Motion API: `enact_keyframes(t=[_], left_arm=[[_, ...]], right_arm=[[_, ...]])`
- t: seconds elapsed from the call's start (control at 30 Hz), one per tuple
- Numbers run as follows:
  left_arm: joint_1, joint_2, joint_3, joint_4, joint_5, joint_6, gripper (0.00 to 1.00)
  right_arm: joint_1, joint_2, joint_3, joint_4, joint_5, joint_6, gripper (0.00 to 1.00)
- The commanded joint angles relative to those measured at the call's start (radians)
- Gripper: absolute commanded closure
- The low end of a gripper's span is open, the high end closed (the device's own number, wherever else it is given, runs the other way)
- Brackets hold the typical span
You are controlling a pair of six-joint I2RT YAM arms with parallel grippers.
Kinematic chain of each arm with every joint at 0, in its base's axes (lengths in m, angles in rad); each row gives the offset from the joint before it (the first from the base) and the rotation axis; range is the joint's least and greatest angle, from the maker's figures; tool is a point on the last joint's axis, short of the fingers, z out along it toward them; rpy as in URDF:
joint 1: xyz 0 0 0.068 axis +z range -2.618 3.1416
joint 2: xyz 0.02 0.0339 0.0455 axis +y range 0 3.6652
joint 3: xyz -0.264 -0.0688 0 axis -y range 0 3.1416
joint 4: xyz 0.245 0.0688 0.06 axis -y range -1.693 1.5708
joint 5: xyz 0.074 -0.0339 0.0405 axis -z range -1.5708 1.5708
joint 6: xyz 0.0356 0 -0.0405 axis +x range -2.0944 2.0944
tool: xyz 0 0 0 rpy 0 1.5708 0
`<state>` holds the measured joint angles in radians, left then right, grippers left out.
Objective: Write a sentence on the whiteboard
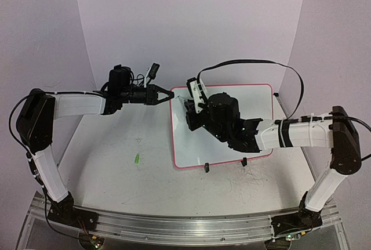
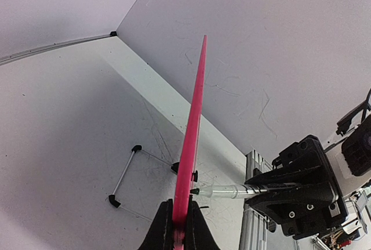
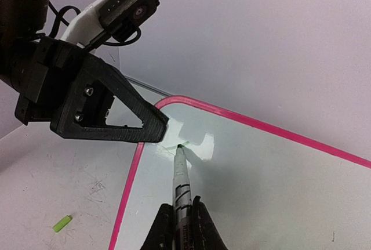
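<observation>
Whiteboard (image 1: 249, 96), pink-rimmed, on the table (image 1: 116, 145), its near edge on two black clip feet (image 1: 206, 167). Well left of that board, lying flat beside grey scribbles: a small green piece (image 1: 137, 159). At the board's far left corner: left gripper (image 2: 178, 218), fingers pinched tight on the pink rim. Just inside the same corner: right gripper (image 3: 181, 218), fingers clamped around a marker (image 3: 182, 180), green tip against the white surface. Past the board's right edge: a black cable (image 1: 290, 79), looped.
</observation>
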<state>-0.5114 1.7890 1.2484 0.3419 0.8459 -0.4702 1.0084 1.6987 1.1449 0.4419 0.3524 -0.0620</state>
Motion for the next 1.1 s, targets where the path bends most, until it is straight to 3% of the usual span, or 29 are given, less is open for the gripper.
enact_keyframes(t=[0.0, 1.07], left_arm=[[0.002, -0.024, 0.002, 0.034, 0.011, -0.003, 1.0], [0.002, -0.028, -0.001, 0.034, 0.009, -0.001, 1.0]], right_arm=[[-0.004, 0.016, 0.041, -0.002, 0.03, -0.005, 1.0], [-0.002, -0.033, -0.064, -0.051, -0.004, 0.077, 1.0]])
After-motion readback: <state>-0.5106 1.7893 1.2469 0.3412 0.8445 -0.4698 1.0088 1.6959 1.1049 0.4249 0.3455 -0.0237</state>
